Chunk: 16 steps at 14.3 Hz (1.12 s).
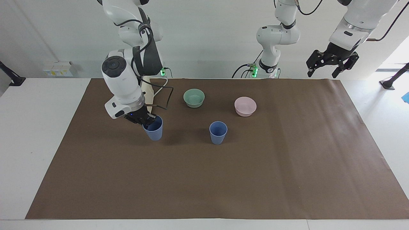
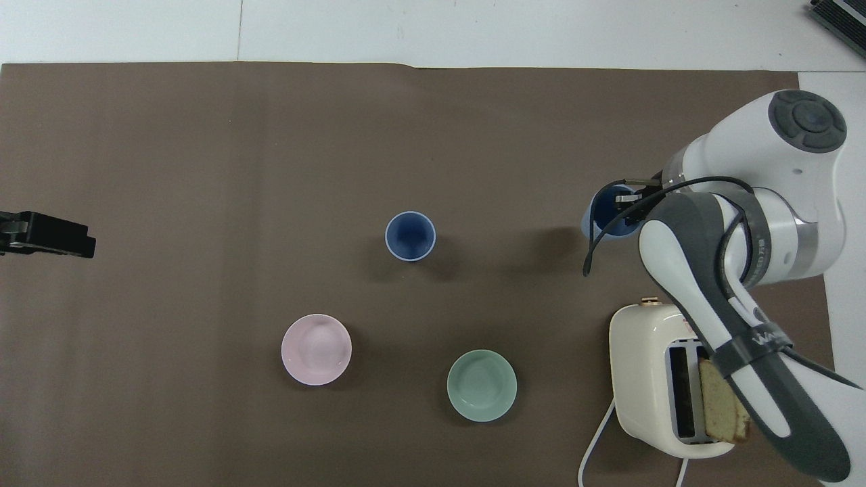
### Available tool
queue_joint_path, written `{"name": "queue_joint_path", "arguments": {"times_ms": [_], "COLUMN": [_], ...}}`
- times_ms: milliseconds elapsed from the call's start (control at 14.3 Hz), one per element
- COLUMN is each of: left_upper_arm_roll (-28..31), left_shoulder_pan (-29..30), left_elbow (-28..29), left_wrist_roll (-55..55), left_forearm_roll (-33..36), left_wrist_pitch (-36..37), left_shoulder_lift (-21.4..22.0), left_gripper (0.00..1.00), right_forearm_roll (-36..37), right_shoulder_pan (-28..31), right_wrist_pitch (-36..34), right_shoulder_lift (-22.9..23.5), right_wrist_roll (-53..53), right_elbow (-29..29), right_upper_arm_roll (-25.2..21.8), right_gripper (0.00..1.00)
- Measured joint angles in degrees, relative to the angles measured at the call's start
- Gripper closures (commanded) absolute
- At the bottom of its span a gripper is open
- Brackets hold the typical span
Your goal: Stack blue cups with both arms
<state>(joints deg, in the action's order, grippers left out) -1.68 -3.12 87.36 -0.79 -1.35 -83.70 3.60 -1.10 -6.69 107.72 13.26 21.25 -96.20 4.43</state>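
A plain white wall (image 1: 207, 35) is running along the white table (image 1: 38, 127), which is lying under a brown paper sheet (image 1: 223, 179). Bright daylight is entering at a corner opening (image 1: 396, 57).

A matt brown paper sheet (image 1: 223, 179), faintly creased, is spread over a smooth white tabletop (image 1: 35, 134); the two blue cups, one at the frame's centre (image 1: 218, 132) and one held at centre left (image 1: 154, 129), are seen as matt plastic with no sheen; the mint-green bowl (image 1: 194, 97) and the pink bowl (image 1: 245, 106) are shown smooth with a soft satin gloss; the toaster (image 2: 659, 379) at the lower right of the overhead view is cased in glossy cream plastic, and the bread slice (image 2: 724, 402) in it looks porous and rough; the arm shells are rendered in glossy white plastic, with a brushed silver metal band (image 2: 778, 233) at the wrist; the right pincer (image 1: 143, 118) and the left pincer (image 1: 332, 60) are made of matt black material.
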Motion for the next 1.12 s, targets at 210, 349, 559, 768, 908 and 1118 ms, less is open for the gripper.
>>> {"name": "queue_joint_path", "arguments": {"times_ms": [210,349,559,768,908,1118], "left_upper_arm_roll": [0.0,0.0,-0.1,0.1,0.1,0.1], "left_shoulder_pan": [0.0,0.0,0.0,0.0,0.0,0.0], "left_elbow": [0.0,0.0,0.0,0.0,0.0,0.0], "left_wrist_roll": [0.0,0.0,0.0,0.0,0.0,0.0], "left_forearm_roll": [0.0,0.0,0.0,0.0,0.0,0.0], "left_wrist_pitch": [0.0,-0.1,-0.1,-0.1,-0.1,-0.1], "left_shoulder_lift": [0.0,0.0,0.0,0.0,0.0,0.0], "left_gripper": [0.0,0.0,0.0,0.0,0.0,0.0], "right_forearm_roll": [-2.9,-3.1,-4.8,-6.3,-7.8,-9.0], "right_shoulder_pan": [-3.1,-6.3,-9.9,-12.8,-14.2,-15.3], "right_wrist_pitch": [-1.9,-1.9,-1.7,-0.2,2.8,4.9], "right_shoulder_lift": [0.0,0.0,0.1,0.1,0.2,0.7], "right_wrist_roll": [5.6,8.4,9.4,9.7,10.1,10.1], "right_elbow": [3.1,3.8,4.7,5.1,5.2,5.3], "right_upper_arm_roll": [0.8,1.0,1.1,1.1,1.1,1.1], "right_gripper": [1.0,1.0,1.0,1.0,1.0,1.0]}}
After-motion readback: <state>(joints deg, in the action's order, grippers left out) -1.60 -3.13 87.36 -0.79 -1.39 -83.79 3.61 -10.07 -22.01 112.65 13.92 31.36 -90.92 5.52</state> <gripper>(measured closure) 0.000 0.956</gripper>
